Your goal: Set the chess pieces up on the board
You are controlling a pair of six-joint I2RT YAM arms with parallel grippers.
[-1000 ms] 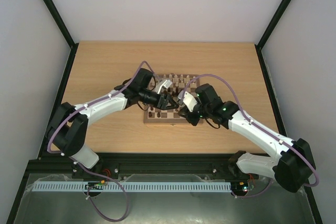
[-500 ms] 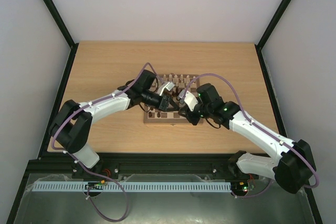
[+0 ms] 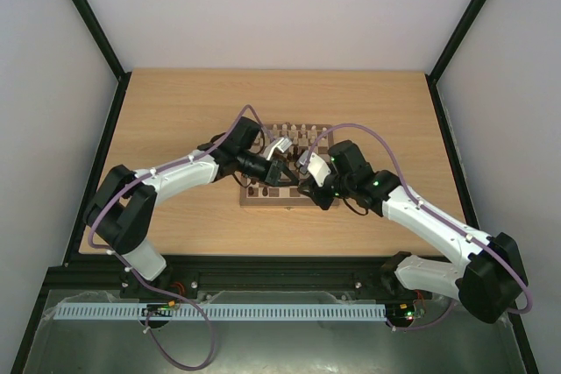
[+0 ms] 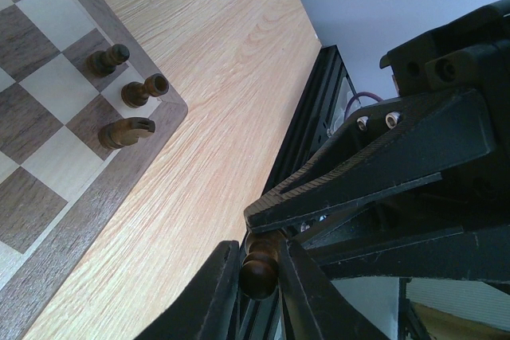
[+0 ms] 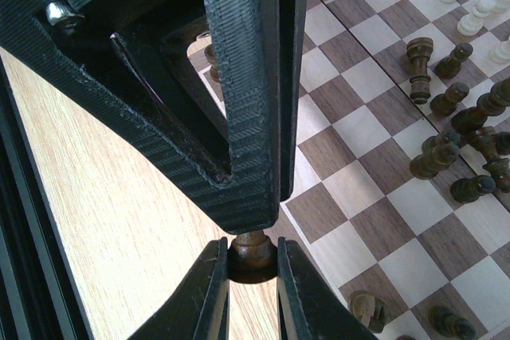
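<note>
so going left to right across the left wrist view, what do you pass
chessboard → three dark pieces by its corner → bare wooden table → dark piece pinched in the left gripper

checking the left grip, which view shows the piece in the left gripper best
Left wrist view: the dark piece sits pinched in the left gripper. In the top external view the gripper hides it. The right wrist view shows only the right gripper clamping the other dark piece.

Glossy dark wooden chess pieces point(image 5: 420, 57), matt board point(image 5: 358, 129) (table point(image 4: 223, 77) grained wood).
</note>
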